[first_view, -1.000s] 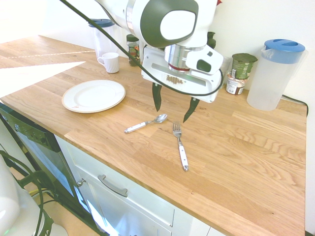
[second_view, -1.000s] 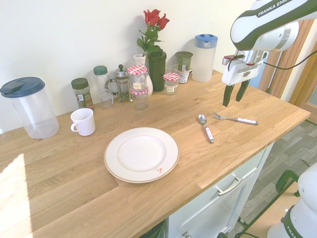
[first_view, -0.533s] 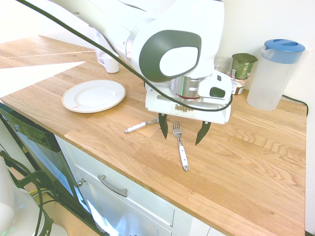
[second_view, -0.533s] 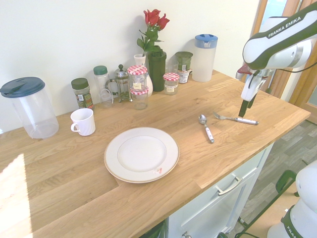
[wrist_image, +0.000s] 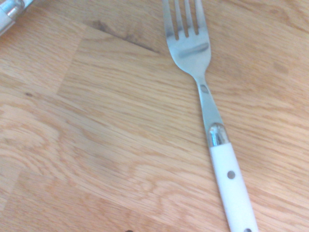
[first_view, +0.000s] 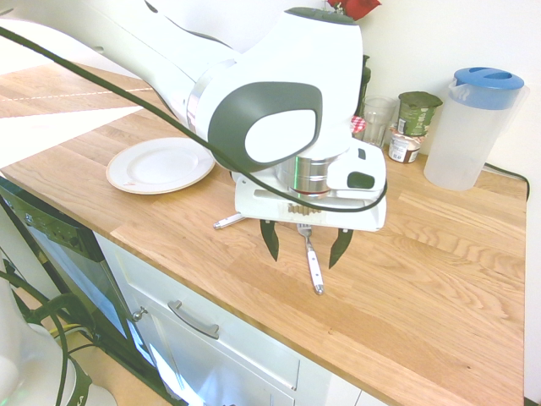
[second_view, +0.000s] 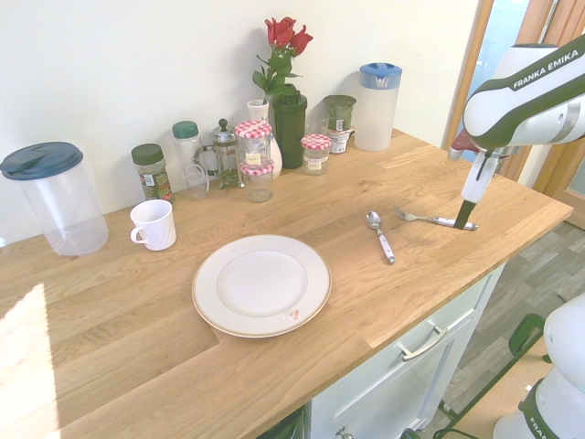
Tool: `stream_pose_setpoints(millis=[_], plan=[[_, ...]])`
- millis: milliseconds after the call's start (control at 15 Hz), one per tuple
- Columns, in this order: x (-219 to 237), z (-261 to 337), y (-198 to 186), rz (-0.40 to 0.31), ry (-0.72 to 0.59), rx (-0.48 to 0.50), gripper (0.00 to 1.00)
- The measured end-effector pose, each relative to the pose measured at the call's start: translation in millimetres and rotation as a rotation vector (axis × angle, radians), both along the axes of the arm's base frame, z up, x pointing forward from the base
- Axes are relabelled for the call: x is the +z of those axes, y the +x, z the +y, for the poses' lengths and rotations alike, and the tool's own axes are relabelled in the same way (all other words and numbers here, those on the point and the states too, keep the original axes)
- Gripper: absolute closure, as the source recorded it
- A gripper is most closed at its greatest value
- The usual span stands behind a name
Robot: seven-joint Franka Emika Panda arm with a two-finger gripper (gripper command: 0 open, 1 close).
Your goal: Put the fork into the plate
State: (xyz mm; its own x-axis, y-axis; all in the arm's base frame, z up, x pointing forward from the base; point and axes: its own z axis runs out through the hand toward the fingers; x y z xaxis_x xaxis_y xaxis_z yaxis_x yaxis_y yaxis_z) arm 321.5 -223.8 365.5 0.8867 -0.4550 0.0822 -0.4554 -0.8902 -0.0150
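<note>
Your white two-finger gripper [first_view: 304,247], its dark fingers spread and empty, hangs over the silver fork with the white handle [first_view: 314,267] at the centre of the first exterior view. Close off-centre (the handle is slim) and one finger could shove it askew.

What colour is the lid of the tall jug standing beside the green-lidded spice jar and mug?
Dark blue; best in the second exterior view.
</note>
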Motion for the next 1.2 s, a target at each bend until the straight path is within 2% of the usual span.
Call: stream_pose_setpoints(millis=[533, 1200], plan=[[-26, -8, 1, 0.013, -0.001, -0.018, 1.0], [-38, -5, -2, 0.015, 0.0, -0.017, 1.0]])
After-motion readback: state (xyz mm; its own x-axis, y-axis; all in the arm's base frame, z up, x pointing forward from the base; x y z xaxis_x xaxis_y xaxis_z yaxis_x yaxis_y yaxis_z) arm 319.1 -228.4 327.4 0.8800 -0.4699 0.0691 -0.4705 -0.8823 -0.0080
